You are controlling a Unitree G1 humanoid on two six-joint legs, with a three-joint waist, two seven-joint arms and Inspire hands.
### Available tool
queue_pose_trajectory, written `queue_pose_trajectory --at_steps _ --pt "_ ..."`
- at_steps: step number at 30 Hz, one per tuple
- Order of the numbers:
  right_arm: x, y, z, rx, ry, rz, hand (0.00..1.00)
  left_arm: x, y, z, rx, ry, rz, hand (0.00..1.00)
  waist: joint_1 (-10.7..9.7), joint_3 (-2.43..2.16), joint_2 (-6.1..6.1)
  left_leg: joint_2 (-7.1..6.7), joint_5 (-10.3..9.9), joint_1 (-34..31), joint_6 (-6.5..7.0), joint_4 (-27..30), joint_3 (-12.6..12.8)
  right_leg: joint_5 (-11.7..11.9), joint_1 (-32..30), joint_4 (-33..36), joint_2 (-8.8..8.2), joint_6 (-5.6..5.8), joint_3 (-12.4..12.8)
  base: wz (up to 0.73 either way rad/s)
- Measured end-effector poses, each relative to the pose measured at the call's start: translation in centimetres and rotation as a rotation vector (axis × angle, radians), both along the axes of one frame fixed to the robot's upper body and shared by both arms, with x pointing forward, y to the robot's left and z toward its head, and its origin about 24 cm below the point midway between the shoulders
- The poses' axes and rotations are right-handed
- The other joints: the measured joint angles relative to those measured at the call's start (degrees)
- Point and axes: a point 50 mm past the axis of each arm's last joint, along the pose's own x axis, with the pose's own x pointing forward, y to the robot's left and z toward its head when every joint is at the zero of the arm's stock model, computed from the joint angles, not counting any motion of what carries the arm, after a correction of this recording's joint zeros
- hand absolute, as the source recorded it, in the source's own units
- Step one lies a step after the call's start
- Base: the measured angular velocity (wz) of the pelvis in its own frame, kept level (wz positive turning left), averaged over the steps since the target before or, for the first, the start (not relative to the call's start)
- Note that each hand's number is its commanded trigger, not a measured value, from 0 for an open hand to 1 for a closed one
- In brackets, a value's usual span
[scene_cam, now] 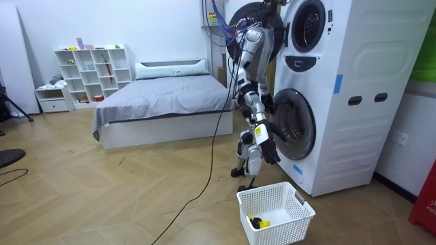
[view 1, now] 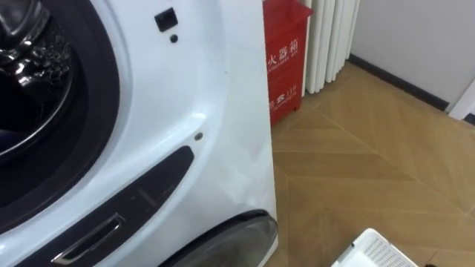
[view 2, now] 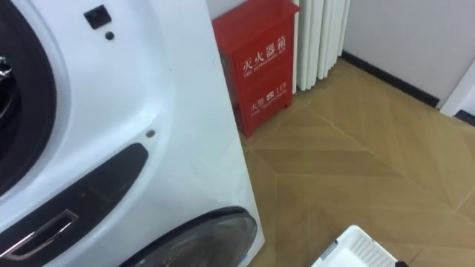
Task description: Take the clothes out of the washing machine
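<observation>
Robot stands tight against the stacked washer (scene_cam: 354, 68), centre of room view. Right robot hand (scene_cam: 268, 103) is by the lower door (scene_cam: 294, 126); fingers apart or together, can't tell. Upper drum (view 1: 30, 81) is dark, contents unreadable. Yellow item (scene_cam: 263, 223) lies in the basket (scene_cam: 289, 228) on the floor (scene_cam: 102, 197), bottom centre.

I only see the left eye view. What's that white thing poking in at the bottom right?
Observer: A white laundry basket, on the floor by the robot's feet, in front of the stacked machines.
Operator: Is anything inside?
Observer: One small yellow and black thing at the bottom; I cannot tell what it is.
Operator: What's behind the robot?
Observer: A bed with a grey cover.
</observation>
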Motion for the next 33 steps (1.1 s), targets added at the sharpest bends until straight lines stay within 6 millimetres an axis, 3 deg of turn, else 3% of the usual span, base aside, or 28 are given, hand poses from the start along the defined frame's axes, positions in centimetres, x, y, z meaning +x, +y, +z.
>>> queue_pose_trajectory --at_steps 6,12,14,17,19,21,24,27,29,33 --pt "-2.7 -0.8 -1.6 0.159 -0.024 -0.199 0.0 -0.5 0.3 0.1 0.005 -0.003 0.006 0.0 0.18 0.12 -0.89 0.27 -0.02 2.3 -0.03 -0.45 -2.76 -0.17 4.2 -2.17 -0.25 -0.24 -2.34 0.19" --pt "-8.2 -1.3 -4.4 0.366 -0.011 -0.563 0.0 -1.6 0.7 0.3 0.008 -0.02 0.052 0.0 0.08 -0.23 -3.4 0.05 0.13 5.76 -0.28 -1.13 -7.18 -1.35 9.38 -3.41 -1.06 -0.53 -6.35 0.4" --pt "-10.8 -0.6 -5.6 0.422 0.027 -0.691 0.0 -2.4 1.3 0.3 0.022 -0.006 0.097 0.0 0.02 -0.69 -5.01 -0.05 0.19 6.52 -0.39 -1.07 -10.11 -1.84 11.77 -4.55 -1.45 -0.58 -8.79 0.58" --pt "-14.0 1.4 -7.2 0.509 0.091 -0.84 0.0 -2.8 1.8 0.3 0.048 0.0 0.148 0.0 1.56 -0.5 -7.36 -0.13 0.25 7.82 -0.5 -1.17 -12.33 -2.02 14.59 -5.76 -1.79 -0.65 -11.05 0.44" --pt "-15.2 2.9 -8.0 0.561 0.138 -0.871 0.0 -3.6 1.9 0.3 0.055 0.022 0.187 0.0 2.07 -0.74 -8.35 -0.2 0.24 8.33 -0.51 -1.2 -13.53 -2.04 16.19 -6.76 -1.94 -0.65 -12.3 0.32" --pt "-16.1 4.3 -8.7 0.619 0.179 -0.877 0.0 -4.2 1.8 0.1 0.057 0.047 0.195 0.0 2.89 -0.68 -8.92 -0.31 0.21 8.87 -0.54 -1.19 -14.6 -1.86 17.69 -7.95 -2.02 -0.55 -13.14 0.34" --pt "-16.9 6.2 -9.5 0.712 0.241 -0.828 0.0 -5.5 2.1 0.0 0.063 0.091 0.247 0.0 3.98 -0.6 -9.77 -0.63 0.17 10.22 -0.55 -1.4 -16.55 -1.84 20.57 -9.72 -2.25 -0.47 -14.43 0.32" --pt "-16.3 7.0 -9.8 0.722 0.353 -0.596 0.0 -5.8 2.5 0.1 0.086 0.115 0.246 0.0 5.89 -0.53 -9.83 -0.86 0.16 10.26 -0.53 -1.4 -17.91 -1.87 21.35 -10.33 -2.37 -0.36 -15.16 0.21" --pt "-14.7 7.4 -10.0 0.686 0.457 -0.352 0.0 -5.9 2.6 0.1 0.089 0.128 0.248 0.0 8.4 -0.52 -9.91 -0.8 0.16 10.16 -0.54 -1.33 -18.22 -1.68 21.52 -10.61 -2.28 -0.4 -15.46 0.06" --pt "-12.4 8.6 -10.3 0.647 0.593 -0.024 0.0 -6.2 2.5 0.0 0.104 0.154 0.258 0.0 11.02 -0.12 -10.24 -0.73 0.15 10.71 -0.57 -1.19 -18.6 -1.64 22.52 -10.96 -2.27 -0.48 -16.32 0.09"
